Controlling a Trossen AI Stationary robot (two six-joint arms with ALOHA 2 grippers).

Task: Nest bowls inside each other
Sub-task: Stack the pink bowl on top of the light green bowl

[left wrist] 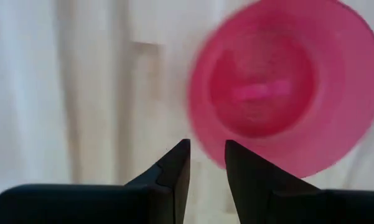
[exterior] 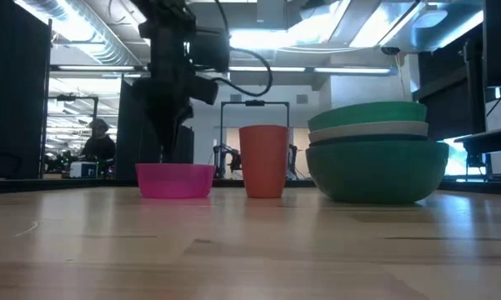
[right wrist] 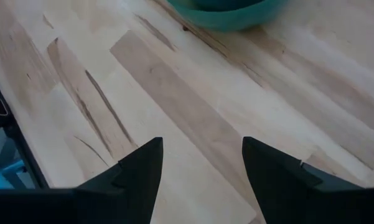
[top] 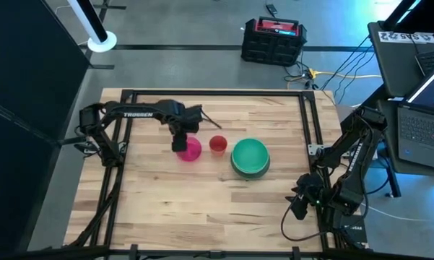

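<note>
A small pink bowl (top: 192, 150) (exterior: 175, 180) stands upright on its base on the wooden table (top: 173, 209), left of centre. My left gripper (top: 180, 144) (left wrist: 206, 146) hangs over the bowl's left rim, pointing down. It is open by a narrow gap, with nothing between the fingers. Right of the bowl is a stack of bowls (top: 250, 158): a green bowl (exterior: 367, 112) sits in a white one (exterior: 368, 130), which sits in a larger teal-green one (exterior: 375, 171). My right gripper (top: 297, 206) (right wrist: 202, 155) waits open over the near right of the table.
A red cup (top: 217, 144) (exterior: 263, 160) stands upright between the pink bowl and the stack, close to both. A black frame (top: 303, 115) runs along the table's edges. The near half of the tabletop is bare wood.
</note>
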